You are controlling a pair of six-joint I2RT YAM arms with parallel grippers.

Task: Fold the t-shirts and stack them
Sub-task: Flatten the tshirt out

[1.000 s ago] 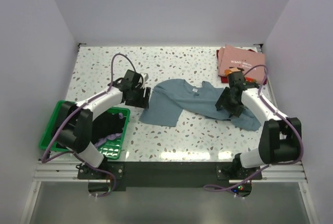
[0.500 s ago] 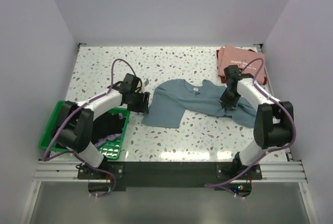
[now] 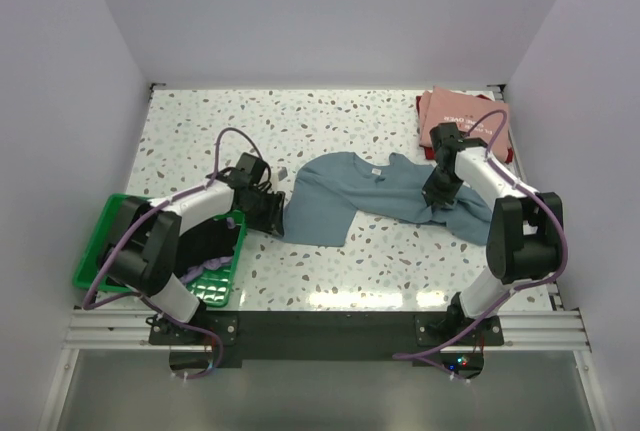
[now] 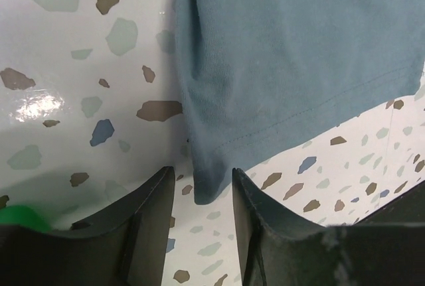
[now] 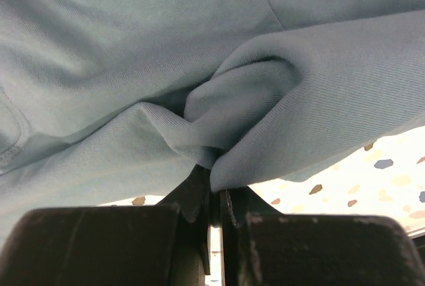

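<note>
Left hand (image 4: pixel 200 181) dropped; wrist view shows it straddling t-shirt (image 4: pixel 292 54)

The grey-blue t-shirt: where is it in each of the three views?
Top external: grey-blue t-shirt mid-table.
Left wrist: upper right; its hem corner sits inside the open left gripper.
Right wrist: fills the view, pinched by the right gripper.
Shared landmark: speckled tabletop.

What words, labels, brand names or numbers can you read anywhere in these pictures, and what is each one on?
No text can be read for certain.
Print on the pink t-shirt, far right of the table: too small and blurred to read.
Pale neck tag on the grey-blue t-shirt: too small to read.
Both wrist views: only plain cloth and speckled tabletop, no text.
</note>
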